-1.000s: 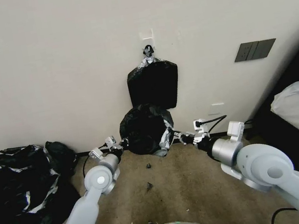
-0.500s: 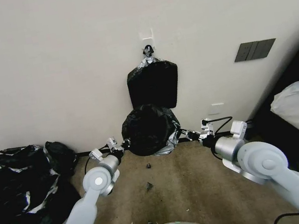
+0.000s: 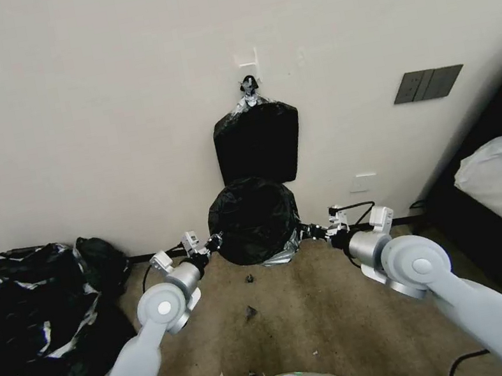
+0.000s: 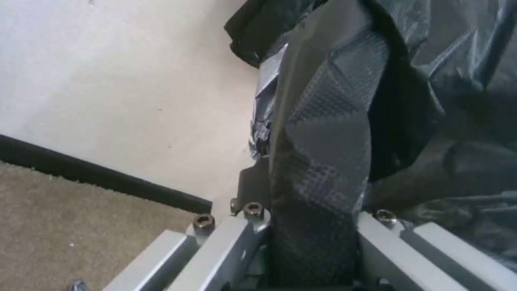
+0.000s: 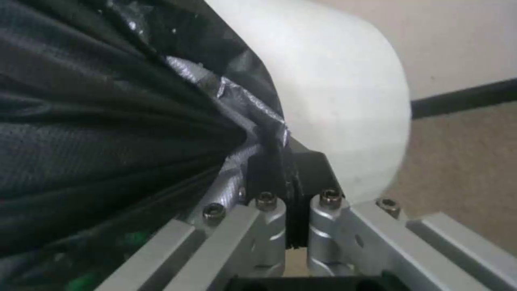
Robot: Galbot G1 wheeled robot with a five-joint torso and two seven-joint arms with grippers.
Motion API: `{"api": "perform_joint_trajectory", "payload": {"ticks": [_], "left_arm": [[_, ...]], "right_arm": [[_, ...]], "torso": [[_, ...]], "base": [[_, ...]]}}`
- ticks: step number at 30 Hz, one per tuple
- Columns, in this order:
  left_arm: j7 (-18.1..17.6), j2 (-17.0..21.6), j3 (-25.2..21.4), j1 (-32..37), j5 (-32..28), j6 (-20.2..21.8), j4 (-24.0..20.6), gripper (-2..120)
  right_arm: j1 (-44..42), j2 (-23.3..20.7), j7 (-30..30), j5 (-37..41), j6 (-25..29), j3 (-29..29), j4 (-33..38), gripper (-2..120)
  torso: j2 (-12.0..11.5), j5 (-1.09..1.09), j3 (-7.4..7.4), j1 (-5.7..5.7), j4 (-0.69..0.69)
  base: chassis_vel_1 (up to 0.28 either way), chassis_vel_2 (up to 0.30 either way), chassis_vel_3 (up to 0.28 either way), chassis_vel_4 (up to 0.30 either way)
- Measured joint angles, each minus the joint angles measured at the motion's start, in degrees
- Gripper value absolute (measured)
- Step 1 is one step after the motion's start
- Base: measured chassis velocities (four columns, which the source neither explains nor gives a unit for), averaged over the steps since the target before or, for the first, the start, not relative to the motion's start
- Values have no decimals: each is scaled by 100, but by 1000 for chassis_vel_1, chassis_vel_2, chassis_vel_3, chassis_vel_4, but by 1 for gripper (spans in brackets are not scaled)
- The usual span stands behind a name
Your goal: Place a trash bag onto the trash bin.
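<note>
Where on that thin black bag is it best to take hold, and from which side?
By its open rim, at two opposite edges, coming in from the sides. The trash bag is limp film, so only pulling its mouth apart keeps it wide enough for the trash bin. The left gripper and right gripper each pinch a fold of rim that way.

Both arms [image 3: 133,364] are sporting smooth pale grey shells with round joint caps, black cables are trailing off the wrists, and hex screws [image 5: 329,198] are studding the silver gripper mounts.
</note>
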Motion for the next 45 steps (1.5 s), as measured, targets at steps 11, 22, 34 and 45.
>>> {"api": "perform_joint_trajectory", "payload": {"ticks": [11,22,34,45], "left_arm": [[-444,-66,214,-190,580,24,-43,0],[-1101,-88,540,-454,846,209,-100,0],[-1301,76,1079,-289,1691,361,-393,0],[-1397,-41,1912,-343,3384,-8,-413,0]], "right_arm": [[-412,-66,94,-1119,-144,174,385,22],[-1465,123,-64,-1804,-281,876,993,60],[-158,-429,222,-1838,-303,756,1477,98],[1030,-403,396,-1503,-582,-1386,1395,67]], "torso": [[0,-1,0,0,0],[0,0,0,0,0],[0,0,0,0,2],[0,0,0,0,-2]], "base": [[0,0,0,0],[0,0,0,0],[0,0,0,0],[0,0,0,0]]}}
